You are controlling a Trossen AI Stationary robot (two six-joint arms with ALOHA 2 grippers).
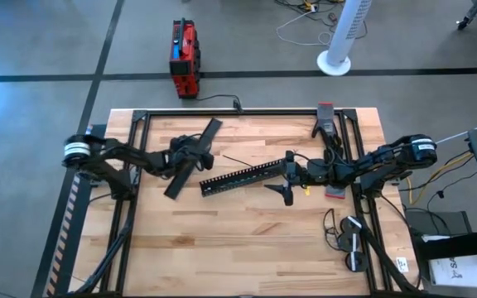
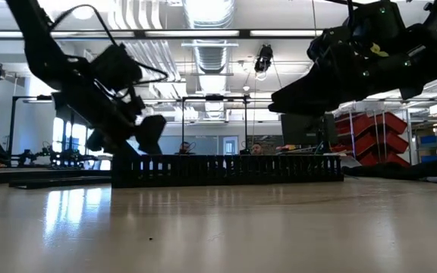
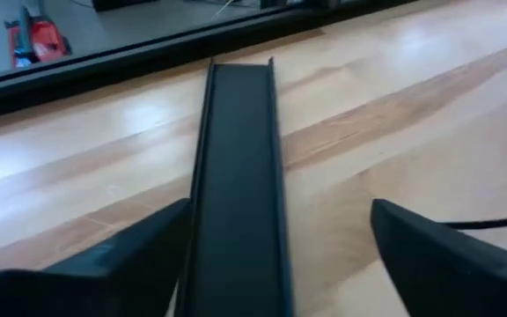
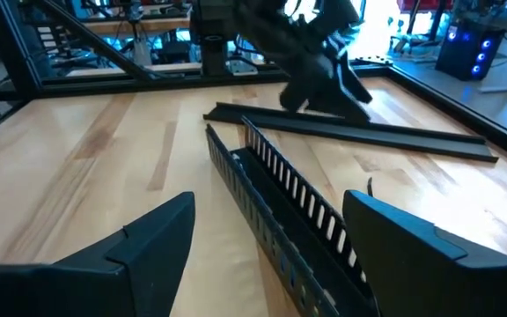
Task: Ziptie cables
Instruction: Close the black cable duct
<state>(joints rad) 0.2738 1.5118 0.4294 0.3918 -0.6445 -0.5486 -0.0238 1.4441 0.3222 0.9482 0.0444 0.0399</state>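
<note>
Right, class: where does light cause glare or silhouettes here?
Low view: ceiling lights glare off the table, and the slotted duct is a silhouette against the bright room. Left wrist view: sheen on the table beside the black strip. High view: even light.

Ceiling strip lights [image 2: 203, 33] keep everything bright. They throw soft white glare onto the pale wooden tabletop [image 2: 218, 227], which blurs up close in the low view. Arms there are dark silhouettes. Left wrist view's soft too.
</note>
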